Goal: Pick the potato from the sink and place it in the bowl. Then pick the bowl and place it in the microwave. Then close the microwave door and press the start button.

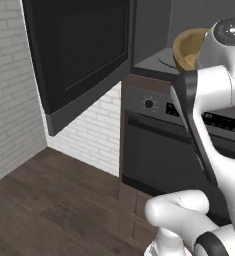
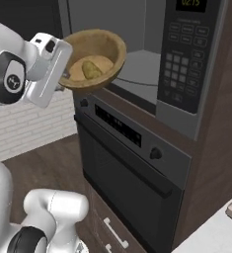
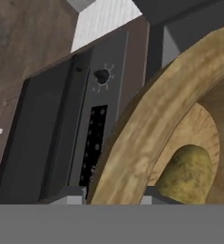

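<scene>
The gripper (image 2: 65, 75) is seen closed on the near rim of the bowl (image 2: 95, 57), one finger tip (image 3: 71, 194) lying outside the wall and the other inside it; how deep the rim sits between the tips cannot be judged, since they are cut off at the bottom of the hand view. The bowl is carried tilted, its open face turned towards the robot, with the potato (image 2: 91, 69) resting low in it at about 6 o'clock of the rim in the right base view. The bowl is held at the mouth of the microwave (image 2: 152, 54), just above its front sill and not yet set on the turntable (image 2: 137, 74). At 9 o'clock of the bowl in the left base view, the microwave door (image 1: 81, 55) stands swung wide open. Below the bowl lies the oven (image 2: 132, 168), its knob (image 3: 101, 76) visible in the hand view. The chief risk is judged to be the tilt: a further roll of the wrist could spill the potato over the low edge. A one-sided rim grip may also let the bowl pivot or slip, and the bowl's underside could be caught on the sill if it is advanced too low.
</scene>
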### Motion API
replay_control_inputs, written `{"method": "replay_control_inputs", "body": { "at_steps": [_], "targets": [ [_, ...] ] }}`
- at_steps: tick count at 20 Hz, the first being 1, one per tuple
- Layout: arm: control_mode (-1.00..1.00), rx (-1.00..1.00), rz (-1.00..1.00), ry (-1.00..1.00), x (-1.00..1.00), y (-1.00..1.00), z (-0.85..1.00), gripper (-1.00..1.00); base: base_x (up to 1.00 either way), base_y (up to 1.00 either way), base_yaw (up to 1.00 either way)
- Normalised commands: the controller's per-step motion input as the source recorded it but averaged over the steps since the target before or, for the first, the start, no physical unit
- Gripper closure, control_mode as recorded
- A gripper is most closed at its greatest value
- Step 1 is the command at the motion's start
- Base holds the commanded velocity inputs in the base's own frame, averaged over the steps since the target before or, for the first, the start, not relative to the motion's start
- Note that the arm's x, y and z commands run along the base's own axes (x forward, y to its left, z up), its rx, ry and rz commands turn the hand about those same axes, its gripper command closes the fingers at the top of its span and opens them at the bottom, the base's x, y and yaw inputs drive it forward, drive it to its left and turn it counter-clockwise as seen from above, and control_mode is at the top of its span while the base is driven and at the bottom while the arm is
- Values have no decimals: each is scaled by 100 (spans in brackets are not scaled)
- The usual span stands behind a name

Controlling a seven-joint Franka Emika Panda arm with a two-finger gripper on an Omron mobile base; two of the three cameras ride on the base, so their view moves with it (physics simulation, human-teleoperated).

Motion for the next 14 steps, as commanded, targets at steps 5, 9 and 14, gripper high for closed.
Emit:
{"method": "replay_control_inputs", "body": {
  "at_steps": [5, 9, 14],
  "targets": [
    [-100, 0, -10, 10, 49, -31, 34, 100, 0, 0, 0],
    [-100, -1, -9, 11, 60, -34, 17, 100, 0, 0, 0],
    [-100, 0, -3, 2, 60, -44, 3, 100, 0, 0, 0]
  ]
}}
